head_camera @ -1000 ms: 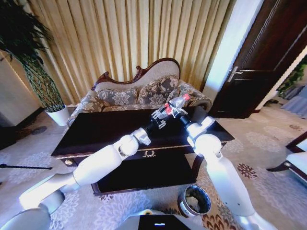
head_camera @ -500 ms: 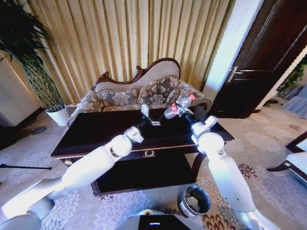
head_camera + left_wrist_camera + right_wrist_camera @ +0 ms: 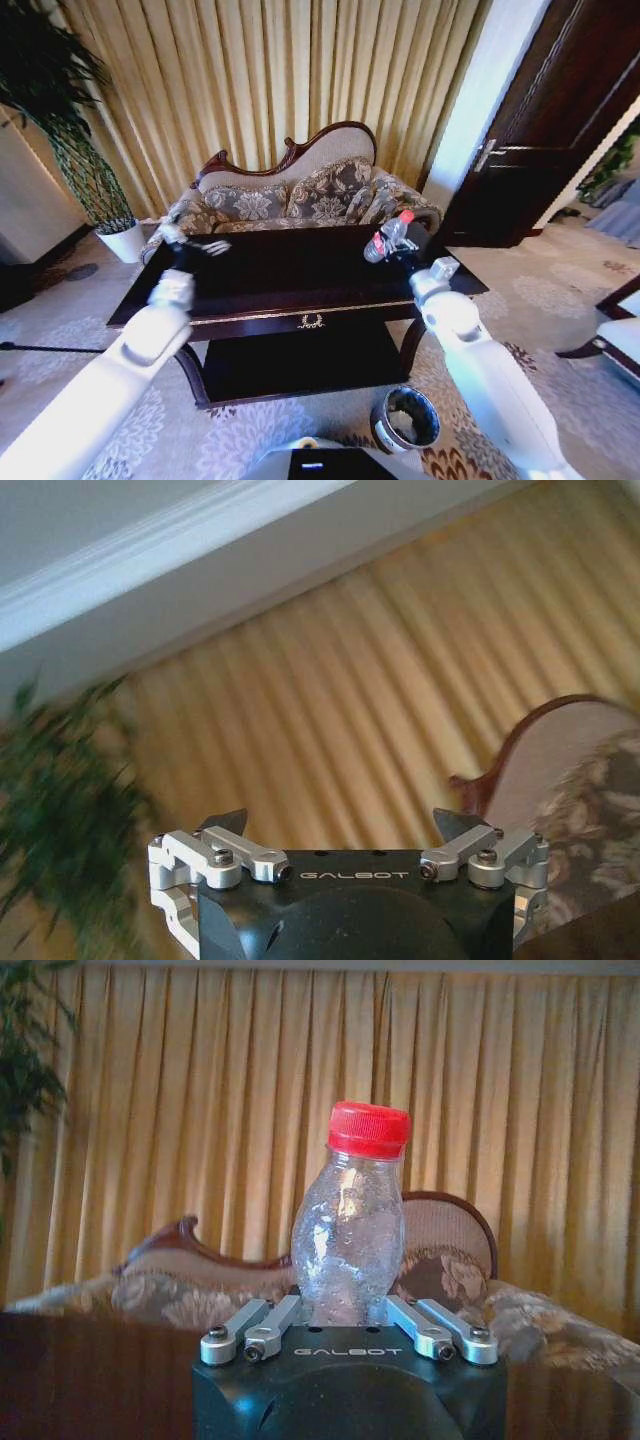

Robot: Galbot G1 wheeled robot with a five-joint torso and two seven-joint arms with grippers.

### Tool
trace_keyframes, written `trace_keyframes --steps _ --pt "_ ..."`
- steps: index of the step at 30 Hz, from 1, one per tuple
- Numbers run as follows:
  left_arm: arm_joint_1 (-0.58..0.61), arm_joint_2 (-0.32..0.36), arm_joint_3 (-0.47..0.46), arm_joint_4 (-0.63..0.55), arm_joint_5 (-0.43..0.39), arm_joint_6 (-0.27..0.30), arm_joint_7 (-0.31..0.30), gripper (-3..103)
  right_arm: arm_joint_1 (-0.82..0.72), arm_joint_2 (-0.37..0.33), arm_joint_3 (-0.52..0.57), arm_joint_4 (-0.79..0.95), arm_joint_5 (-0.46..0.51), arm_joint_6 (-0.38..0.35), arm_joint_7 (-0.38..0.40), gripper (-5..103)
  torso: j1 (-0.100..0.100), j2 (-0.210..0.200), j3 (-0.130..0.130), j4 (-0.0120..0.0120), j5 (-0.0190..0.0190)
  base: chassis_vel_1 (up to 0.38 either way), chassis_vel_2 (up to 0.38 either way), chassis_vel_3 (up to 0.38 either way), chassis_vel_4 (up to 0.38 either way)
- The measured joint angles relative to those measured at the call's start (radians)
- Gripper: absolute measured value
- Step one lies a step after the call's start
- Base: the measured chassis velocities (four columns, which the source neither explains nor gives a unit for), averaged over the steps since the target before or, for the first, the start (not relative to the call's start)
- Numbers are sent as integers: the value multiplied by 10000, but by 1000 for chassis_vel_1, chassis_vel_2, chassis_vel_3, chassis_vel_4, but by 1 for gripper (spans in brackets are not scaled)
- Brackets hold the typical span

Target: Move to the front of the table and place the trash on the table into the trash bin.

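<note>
Over the right end of the glossy dark brown wooden table (image 3: 290, 275) we had our right gripper (image 3: 392, 243) clamped on the small clear plastic bottle with the red cap (image 3: 388, 235), lifted clear of the tabletop. Our left gripper (image 3: 205, 244) hung over the table's far left corner with fingers spread wide, holding nothing. The small round pale trash bin with the dark rim (image 3: 406, 418) sat on the carpet off the table's near right corner.

Clear plastic bottle (image 3: 347, 1228); glossy dark wooden table (image 3: 270, 275).
</note>
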Motion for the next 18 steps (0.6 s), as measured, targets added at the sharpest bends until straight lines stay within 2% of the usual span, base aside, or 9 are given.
trace_keyframes --steps 3,5,8,15,18 --pt "909 -452 -1194 -678 -1629 694 3 100 -704 -186 276 502 -52 14 30 20 1 0 0 -1 -2 0 0 0 0" --pt "1101 -539 -1408 -818 -1892 796 2 100 -828 -214 333 599 -51 14 58 20 1 0 0 -2 1 0 0 0 0" --pt "2137 -1067 -2319 -1499 -2974 1201 6 100 -1385 -313 720 1052 -9 15 272 20 -1 1 -1 1 0 0 0 0 0" --pt "3276 -1740 -2623 -2208 -3497 1310 146 100 -2032 -326 982 1524 68 15 558 20 0 0 1 1 0 0 0 0 0" --pt "3421 -1829 -2640 -2340 -3655 1423 193 100 -2252 -300 1131 1807 130 6 583 20 -1 1 1 2 -1 0 0 0 0"
